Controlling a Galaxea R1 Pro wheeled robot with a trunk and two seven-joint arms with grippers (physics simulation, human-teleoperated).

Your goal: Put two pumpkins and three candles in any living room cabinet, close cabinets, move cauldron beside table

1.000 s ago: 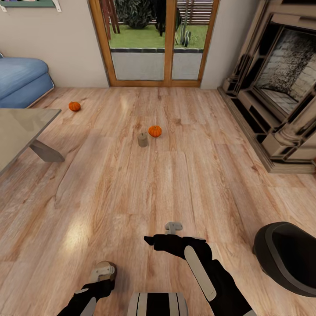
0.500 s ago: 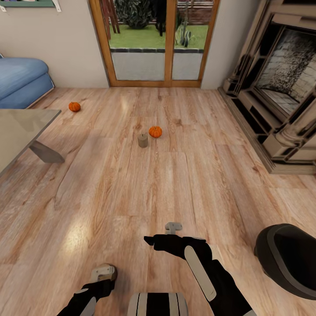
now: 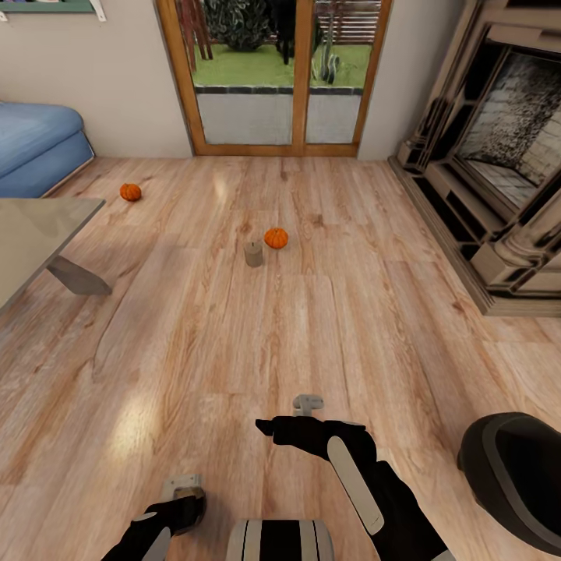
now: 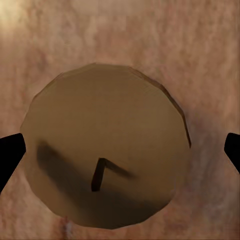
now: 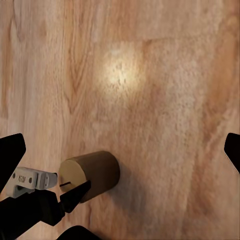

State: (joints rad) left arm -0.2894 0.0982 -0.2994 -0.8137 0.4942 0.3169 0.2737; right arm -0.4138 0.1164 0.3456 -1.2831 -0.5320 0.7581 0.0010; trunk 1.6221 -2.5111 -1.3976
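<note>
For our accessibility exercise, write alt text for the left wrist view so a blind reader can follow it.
A beige candle seen from straight above, its round top with a short dark wick close to the camera, standing on the wooden floor. The left gripper is open around it, with a dark finger tip at each side edge, apart from the candle.

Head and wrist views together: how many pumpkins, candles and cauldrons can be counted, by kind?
Pumpkins: 2
Candles: 2
Cauldron: 1
Total: 5
</note>
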